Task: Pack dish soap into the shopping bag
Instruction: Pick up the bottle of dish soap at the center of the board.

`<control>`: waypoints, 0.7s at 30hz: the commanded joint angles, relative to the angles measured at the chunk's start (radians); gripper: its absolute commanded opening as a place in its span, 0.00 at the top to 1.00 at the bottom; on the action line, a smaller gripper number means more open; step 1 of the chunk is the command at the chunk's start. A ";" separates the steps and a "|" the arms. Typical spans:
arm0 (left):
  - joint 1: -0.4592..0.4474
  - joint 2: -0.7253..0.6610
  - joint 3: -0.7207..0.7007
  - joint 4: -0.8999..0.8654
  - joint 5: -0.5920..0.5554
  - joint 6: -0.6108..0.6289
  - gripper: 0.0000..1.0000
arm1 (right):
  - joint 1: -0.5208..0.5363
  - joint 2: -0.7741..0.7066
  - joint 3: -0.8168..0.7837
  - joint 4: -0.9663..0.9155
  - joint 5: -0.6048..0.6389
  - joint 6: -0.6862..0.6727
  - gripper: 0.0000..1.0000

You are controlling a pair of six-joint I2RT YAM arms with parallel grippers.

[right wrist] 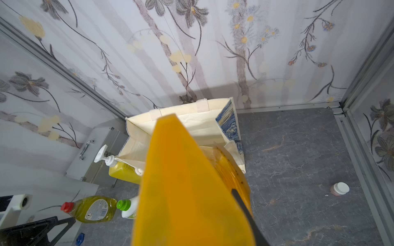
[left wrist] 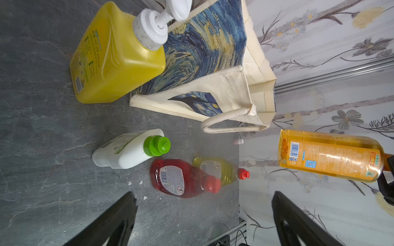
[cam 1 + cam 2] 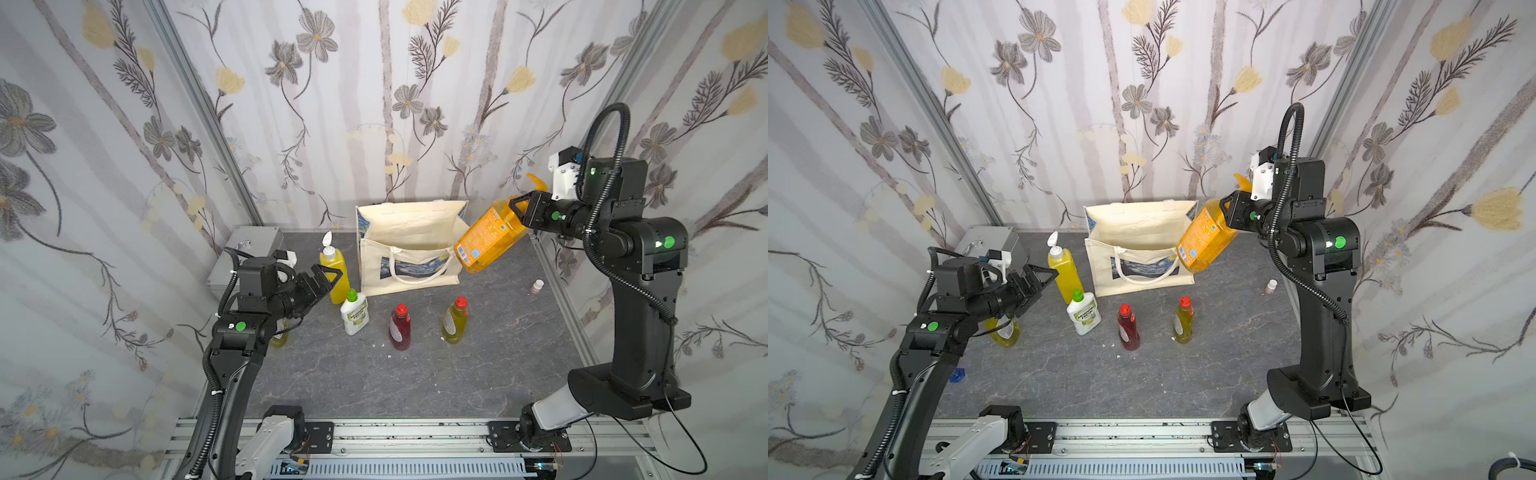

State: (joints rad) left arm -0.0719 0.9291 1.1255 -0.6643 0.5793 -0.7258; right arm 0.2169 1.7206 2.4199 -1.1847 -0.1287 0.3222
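My right gripper is shut on the neck of the orange dish soap bottle, which hangs tilted with its base at the right end of the shopping bag's rim. The cream shopping bag stands open at the back. On the table stand a yellow pump bottle, a white green-capped bottle, a dark red bottle and a yellow-green bottle. Another yellow-green bottle is partly hidden behind my left arm. My left gripper is open and holds nothing, beside the yellow pump bottle.
A silver metal case sits in the back left corner behind my left arm. A tiny pink white-capped bottle stands near the table's right edge. A small blue piece lies at the left edge.
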 commanded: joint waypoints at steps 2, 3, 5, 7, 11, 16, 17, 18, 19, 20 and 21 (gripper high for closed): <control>0.000 -0.005 -0.007 0.002 0.008 0.006 0.00 | 0.003 0.011 0.010 0.269 -0.014 0.056 0.88; 0.000 -0.007 -0.009 0.002 0.008 0.006 0.00 | 0.004 0.014 0.009 0.281 -0.014 0.062 0.88; 0.000 -0.010 -0.012 0.000 0.008 0.005 0.00 | 0.003 0.021 0.010 0.300 -0.008 0.070 0.89; 0.000 -0.016 -0.015 -0.001 0.007 0.005 0.00 | 0.004 0.031 0.010 0.308 -0.006 0.070 0.89; 0.000 -0.025 -0.018 -0.009 0.005 0.006 0.00 | 0.004 0.042 0.010 0.334 0.002 0.071 0.89; 0.001 -0.038 -0.027 -0.016 -0.001 0.002 0.00 | 0.004 0.052 0.010 0.374 0.012 0.083 0.89; 0.001 -0.040 -0.029 -0.017 -0.002 0.000 0.00 | 0.003 0.056 0.009 0.383 0.012 0.087 0.89; 0.001 -0.042 -0.029 -0.018 -0.004 0.000 0.00 | 0.004 0.059 0.009 0.392 0.011 0.093 0.89; 0.001 -0.044 -0.030 -0.019 -0.005 -0.001 0.00 | 0.004 0.064 0.010 0.399 0.011 0.096 0.89; 0.001 -0.045 -0.030 -0.021 -0.008 -0.001 0.00 | 0.004 0.066 0.010 0.410 0.011 0.098 0.89; 0.001 -0.048 -0.032 -0.022 -0.010 -0.001 0.00 | 0.004 0.071 0.010 0.419 0.011 0.101 0.89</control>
State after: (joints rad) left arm -0.0715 0.8871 1.0966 -0.6827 0.5758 -0.7258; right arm 0.2184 1.7844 2.4199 -1.0149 -0.1097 0.3737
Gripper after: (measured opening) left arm 0.995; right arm 0.350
